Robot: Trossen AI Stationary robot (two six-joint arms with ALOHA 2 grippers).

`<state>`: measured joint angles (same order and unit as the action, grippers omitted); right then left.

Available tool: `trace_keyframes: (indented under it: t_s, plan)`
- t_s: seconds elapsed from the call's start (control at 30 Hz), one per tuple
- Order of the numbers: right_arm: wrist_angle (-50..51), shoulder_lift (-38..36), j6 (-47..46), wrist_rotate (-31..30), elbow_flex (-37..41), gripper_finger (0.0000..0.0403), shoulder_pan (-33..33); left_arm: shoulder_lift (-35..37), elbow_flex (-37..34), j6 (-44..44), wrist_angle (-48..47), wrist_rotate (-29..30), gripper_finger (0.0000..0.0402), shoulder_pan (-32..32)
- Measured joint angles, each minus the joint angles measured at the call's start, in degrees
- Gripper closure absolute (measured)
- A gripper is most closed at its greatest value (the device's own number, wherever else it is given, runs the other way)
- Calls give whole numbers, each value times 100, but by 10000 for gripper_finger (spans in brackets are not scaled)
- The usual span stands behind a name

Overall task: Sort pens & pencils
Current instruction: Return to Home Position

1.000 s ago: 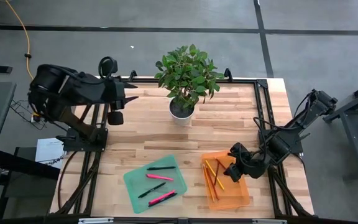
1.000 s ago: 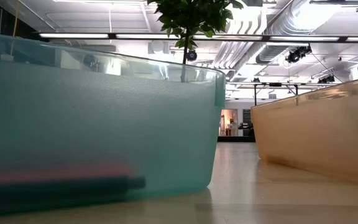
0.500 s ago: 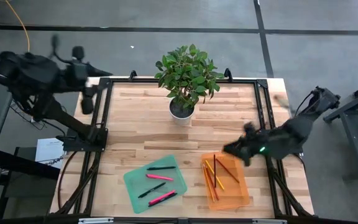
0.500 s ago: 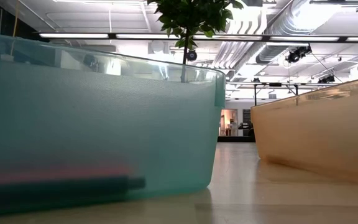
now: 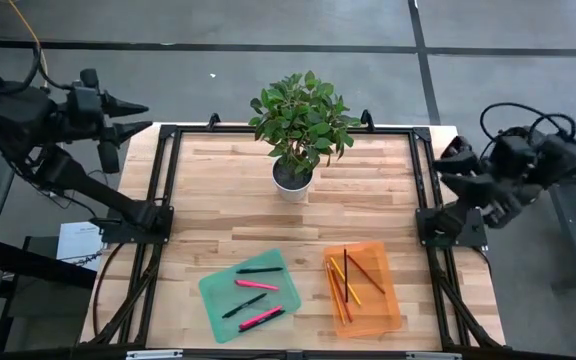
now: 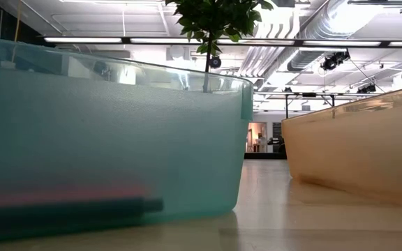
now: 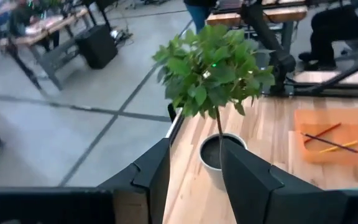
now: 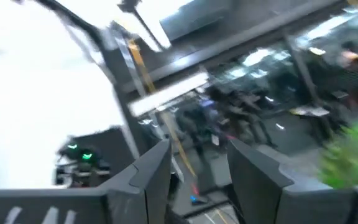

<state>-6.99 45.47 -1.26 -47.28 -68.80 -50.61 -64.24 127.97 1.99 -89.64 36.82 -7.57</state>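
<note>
Near the lower middle of the high view, a translucent teal plastic tray lay on the pale wooden plank surface. It held the pens, short pink and black sticks. Most were spread apart, but one pink and one black lay side by side at the tray's lower end. Just right of it, and not touching it, a translucent orange plastic tray held the pencils. These thin red, orange, yellow and dark sticks were bunched and crossed, mostly in its left half. At the upper middle stood a leafy green plant in a round white pot, well apart from both trays. In the upper left of the frame, the left tool hung beyond the surface's corner. It pointed towards the plant, and its two dark fingers were slightly parted with nothing between them. At the right of the frame, the right tool hung by the surface's right edge, well above the orange tray. Its fingers were likewise parted and empty. From surface level, the teal wall filled the left of the low view, with a pink and a dark streak low behind it, and the orange wall rose at the right.
</note>
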Motion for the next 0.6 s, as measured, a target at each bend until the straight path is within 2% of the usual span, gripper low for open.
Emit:
trace_keyframes:
  t_s: [0.1, 0.23, 0.33, 0.5, 0.6]
  plan:
    - [-116, 50, 229, 391, 80, 253, -4, 270, -622, 227, 257, -126, 273, 4]
    - [19, 49, -61, 289, 446, 253, -4, 583, -1878, 231, 1063, -376, 273, 0]
    - [-385, -87, -289, 274, 904, 253, -4, 907, -2983, 133, 1764, -613, 273, 2]
    - [-1967, -437, -151, 282, 2103, 253, -70, 1578, -4587, 172, 3127, -919, 273, 0]
    - [-3329, -727, -65, 325, 2970, 254, -178, 2104, -5369, 231, 3988, -1054, 273, 2]
